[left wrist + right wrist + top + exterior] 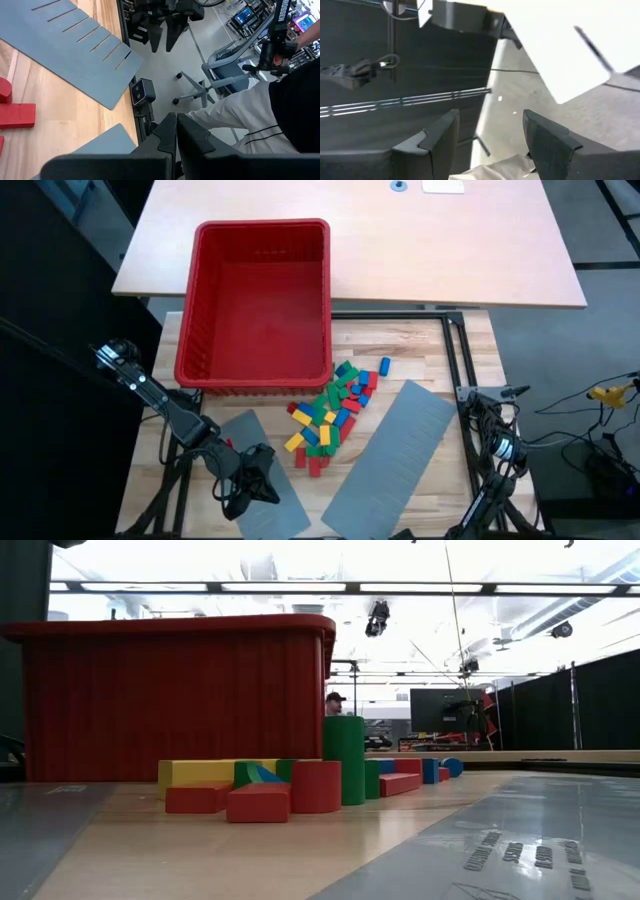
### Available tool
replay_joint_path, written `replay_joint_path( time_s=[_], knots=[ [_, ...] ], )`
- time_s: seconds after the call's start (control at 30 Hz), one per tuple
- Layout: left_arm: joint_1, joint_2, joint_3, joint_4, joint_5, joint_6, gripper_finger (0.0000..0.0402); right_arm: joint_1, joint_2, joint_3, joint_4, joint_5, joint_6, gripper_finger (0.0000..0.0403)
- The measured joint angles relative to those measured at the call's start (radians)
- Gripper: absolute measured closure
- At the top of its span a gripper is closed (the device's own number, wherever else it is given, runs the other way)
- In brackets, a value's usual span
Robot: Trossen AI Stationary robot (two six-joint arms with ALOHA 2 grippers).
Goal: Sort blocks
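Your left hand (262,483) sits low at the table's near edge, about seven o'clock from the block pile, its fingers (167,137) pressed together with nothing between them, over the smaller grey slotted panel (262,480). Your right hand (490,135) hangs off the near right corner of the table (420,350), roughly four o'clock from the pile; its wrist view shows the two fingers spread wide on nothing, aimed at the floor.

The blocks (330,415), red, green, blue and yellow, lie heaped on the bare wood at the table's centre, between the two panels. The larger grey slotted panel (395,455) runs on a slant at the pile's four o'clock. From table height, a green block (344,760) stands upright among flat red and yellow ones. One blue block (385,365) lies apart at the pile's one o'clock.

Beyond the pile, at eleven o'clock, stands the big red bin (258,305); it appears to hold no blocks, though its near wall hides part of the floor.
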Motion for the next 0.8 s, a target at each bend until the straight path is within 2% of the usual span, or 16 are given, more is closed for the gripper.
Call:
replay_joint_path(
  time_s=[0.27, 0.5, 0.57, 0.7, 0.8],
  knots=[
    [0.0, 0.0, 0.0, 0.0, 0.016, -0.015, 0.0402, 0.003, 0.0, -0.008, -0.024, -0.053, 0.007, 0.0227],
    [0.0, 0.0, 0.0, 0.0, 0.019, -0.02, 0.0402, 0.012, 0.0, -0.009, -0.016, -0.052, 0.008, 0.0238],
    [0.0, 0.0, 0.0, 0.0, 0.026, -0.024, 0.0402, 0.013, 0.0, -0.008, 0.005, 0.016, 0.007, 0.0238],
    [0.0, 0.0, 0.0, 0.0, 0.033, -0.027, 0.0402, 0.016, -0.001, 0.011, 0.02, 0.254, 0.009, 0.0242],
    [0.0, 0.0, 0.0, 0.0, 0.036, -0.027, 0.0402, 0.015, -0.002, 0.015, 0.014, 0.259, 0.036, 0.0251]
  ],
)
